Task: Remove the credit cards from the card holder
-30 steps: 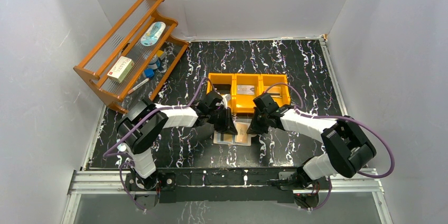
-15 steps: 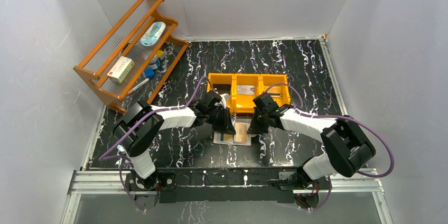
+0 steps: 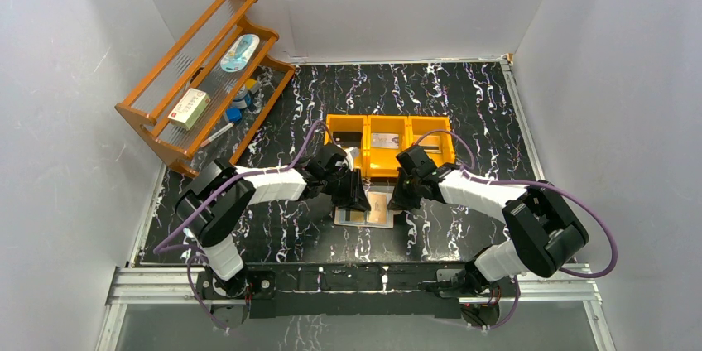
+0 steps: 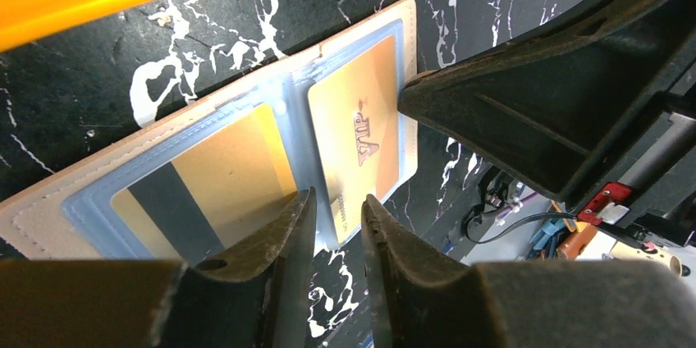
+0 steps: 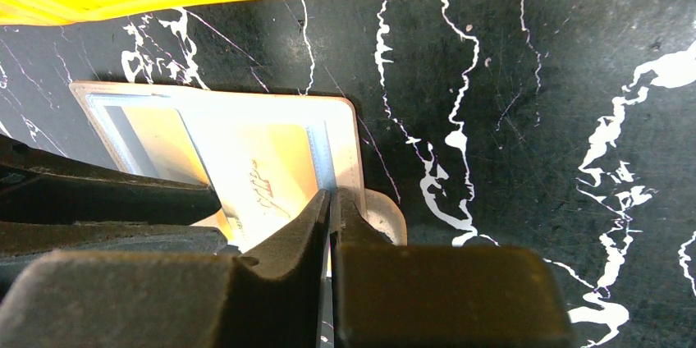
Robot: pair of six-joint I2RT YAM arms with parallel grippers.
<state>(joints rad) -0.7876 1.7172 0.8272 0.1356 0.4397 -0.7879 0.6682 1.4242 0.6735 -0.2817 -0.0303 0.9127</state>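
Observation:
The beige card holder point(image 3: 370, 210) lies open and flat on the black marble table, in front of the orange tray. In the left wrist view its clear sleeves hold a gold card with a black stripe point(image 4: 205, 176) and a gold VIP card point(image 4: 361, 126). My left gripper point(image 4: 334, 210) is open by a narrow gap, its tips over the near end of the VIP card. My right gripper point(image 5: 332, 198) is shut, its tips down on the right edge of the card holder point(image 5: 341, 139) beside the closing tab point(image 5: 387, 215). It also shows in the left wrist view point(image 4: 533, 110).
The orange three-compartment tray point(image 3: 389, 123) stands just behind the card holder, each compartment holding a card. A wooden rack point(image 3: 203, 78) with small items leans at the back left. White walls enclose the table on three sides.
The left arm has shifted slightly to the left. The card holder and the right gripper have not visibly moved.

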